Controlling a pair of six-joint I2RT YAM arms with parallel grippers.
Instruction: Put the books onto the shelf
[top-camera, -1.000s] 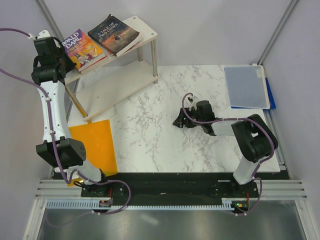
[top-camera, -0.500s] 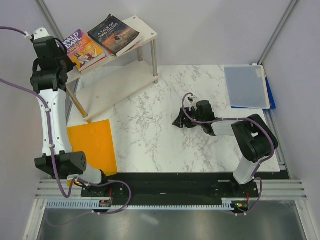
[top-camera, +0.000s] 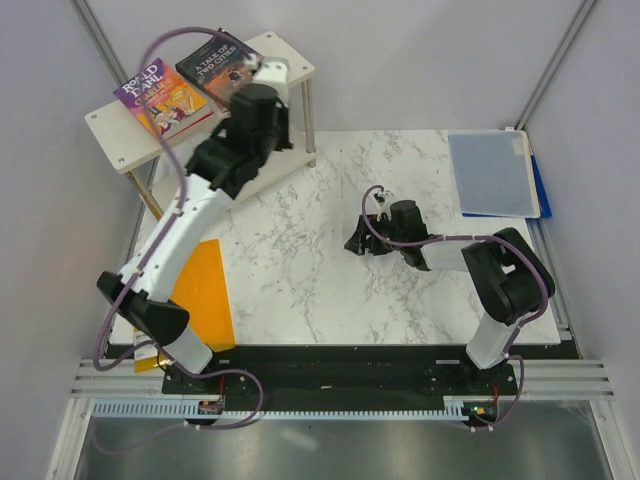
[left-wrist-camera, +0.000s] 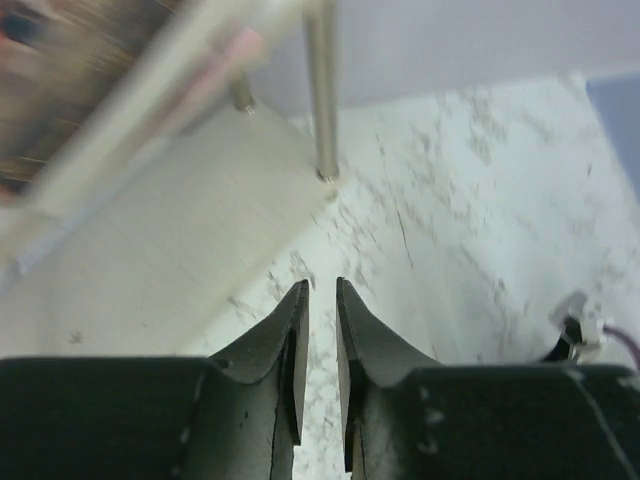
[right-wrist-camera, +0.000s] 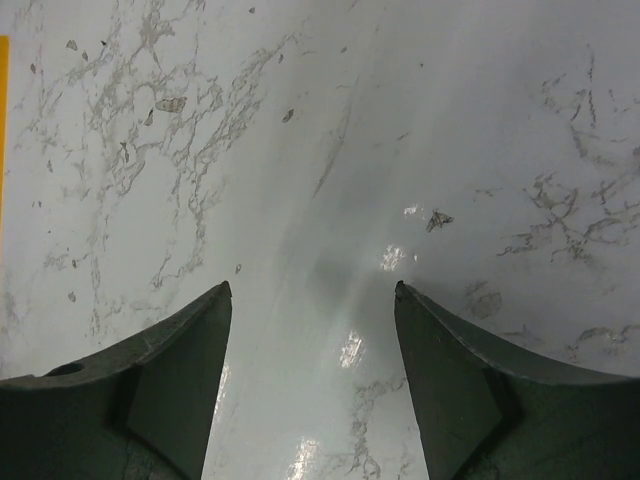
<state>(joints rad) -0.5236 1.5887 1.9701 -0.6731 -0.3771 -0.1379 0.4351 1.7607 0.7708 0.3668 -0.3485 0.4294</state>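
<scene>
Two books lie on the shelf's top board (top-camera: 112, 137): the purple-yellow Roald Dahl (top-camera: 160, 95) and the dark "A Tale of Two Cities" (top-camera: 213, 62), whose near corner my left arm hides. My left gripper (top-camera: 278, 128) hangs by the shelf's right end, above the lower board (top-camera: 262, 172). In the left wrist view the left gripper (left-wrist-camera: 320, 285) is open by a narrow gap with only marble between the jaws, just short of a shelf leg (left-wrist-camera: 320, 100). My right gripper (top-camera: 352, 243) rests low on the marble, open and empty (right-wrist-camera: 312, 288).
A blue-grey folder (top-camera: 495, 172) lies at the back right of the marble table (top-camera: 300, 270). An orange sheet (top-camera: 205, 290) lies at the front left, partly under my left arm. Slanted frame posts stand at both back corners.
My left arm has swung from the shelf's left end across to its right end, and its jaws have parted a little. The books and my right arm have not moved.
</scene>
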